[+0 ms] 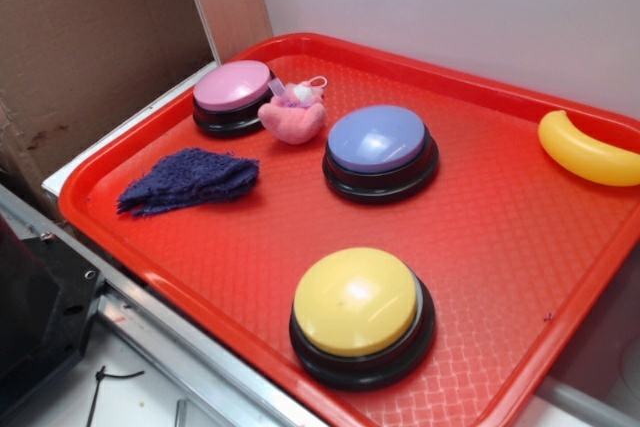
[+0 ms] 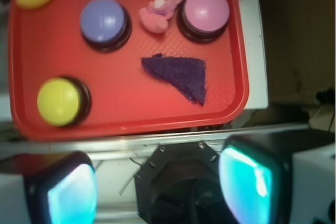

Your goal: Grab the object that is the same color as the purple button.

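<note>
Lying flat on the red tray (image 1: 480,67), the purple cloth (image 2: 178,74) is sitting near the pink-topped button (image 2: 205,11), its long axis running diagonally. The hand (image 2: 157,182) is hanging high, fingers (image 2: 247,179) spread apart and empty; the cloth is lying ahead of it.

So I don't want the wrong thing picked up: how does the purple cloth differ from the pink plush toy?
The cloth is dark purple-blue, close to the purple button; the plush toy is pink, like the pink button. The cloth lies flat and folded; the toy is rounded and plump. The cloth sits apart from the buttons; the toy sits right beside the pink one. Both are soft and on the red tray.
</note>
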Motion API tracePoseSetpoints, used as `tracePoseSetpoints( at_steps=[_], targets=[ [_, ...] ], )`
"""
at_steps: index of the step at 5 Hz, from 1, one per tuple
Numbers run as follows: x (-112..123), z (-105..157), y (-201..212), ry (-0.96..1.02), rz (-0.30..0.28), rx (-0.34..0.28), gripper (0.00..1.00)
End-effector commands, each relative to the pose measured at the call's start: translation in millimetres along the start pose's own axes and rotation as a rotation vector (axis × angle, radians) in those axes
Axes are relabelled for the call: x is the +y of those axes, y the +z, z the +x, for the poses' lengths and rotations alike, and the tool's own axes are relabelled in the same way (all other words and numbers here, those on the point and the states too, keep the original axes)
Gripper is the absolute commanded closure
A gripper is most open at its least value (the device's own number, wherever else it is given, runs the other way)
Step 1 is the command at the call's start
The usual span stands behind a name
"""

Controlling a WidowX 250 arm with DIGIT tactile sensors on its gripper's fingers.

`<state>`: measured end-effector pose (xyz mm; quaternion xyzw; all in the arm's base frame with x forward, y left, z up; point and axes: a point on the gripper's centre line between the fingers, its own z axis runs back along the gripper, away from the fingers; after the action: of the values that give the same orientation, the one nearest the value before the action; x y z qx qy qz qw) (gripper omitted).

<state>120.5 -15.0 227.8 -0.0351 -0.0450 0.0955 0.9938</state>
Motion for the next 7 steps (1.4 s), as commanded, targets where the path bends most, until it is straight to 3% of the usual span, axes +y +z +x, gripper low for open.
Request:
tracePoseSetpoints(
  at_steps=[1,2,3,4,5,7],
  targets=[
    [8,24,-28,0.422,-0.064,-0.026,0.00],
    [11,44,-59,0.685,-0.145,-0.002,0.00],
    [12,51,-84,0.935,-0.175,-0.031,0.00],
    [7,53,-120,1.180,-0.166,-0.081,0.00],
    [6,60,-149,1.356,-0.109,-0.120,0.00],
    [19,69,-184,1.459,-0.055,-0.077,0.00]
  ],
)
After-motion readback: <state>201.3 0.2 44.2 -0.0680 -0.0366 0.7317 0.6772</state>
